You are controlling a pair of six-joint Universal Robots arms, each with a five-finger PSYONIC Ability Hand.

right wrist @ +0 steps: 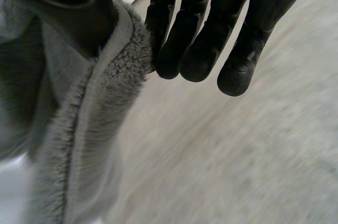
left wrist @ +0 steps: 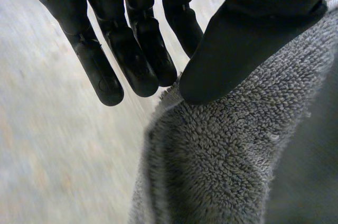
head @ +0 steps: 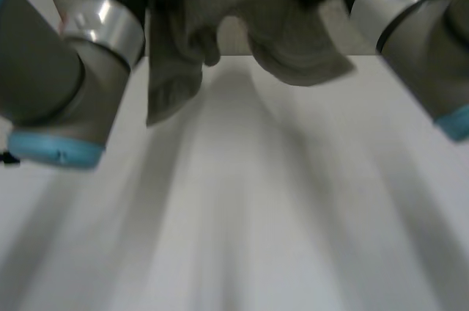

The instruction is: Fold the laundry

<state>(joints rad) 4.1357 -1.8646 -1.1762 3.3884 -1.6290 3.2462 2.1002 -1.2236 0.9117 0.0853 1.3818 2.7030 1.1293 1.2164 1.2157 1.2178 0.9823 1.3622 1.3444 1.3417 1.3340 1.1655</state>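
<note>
Towel held up between both hands above the far edge of the table

The grey towel (head: 293, 47) hangs in the air, its top edge stretched from side to side between the two raised arms, and its loose folds dangle over the table (head: 242, 216) near the far edge. The left hand (left wrist: 132, 49) pinches one end of that edge under its thumb, with the fingers straight alongside. The right hand (right wrist: 200, 34) pinches the other end the same way. Neither hand is nearer, since each holds an end. The towel sags lower on the left side, so the next move probably calls for lowering it evenly onto the bare table below, towards the near edge.
</note>
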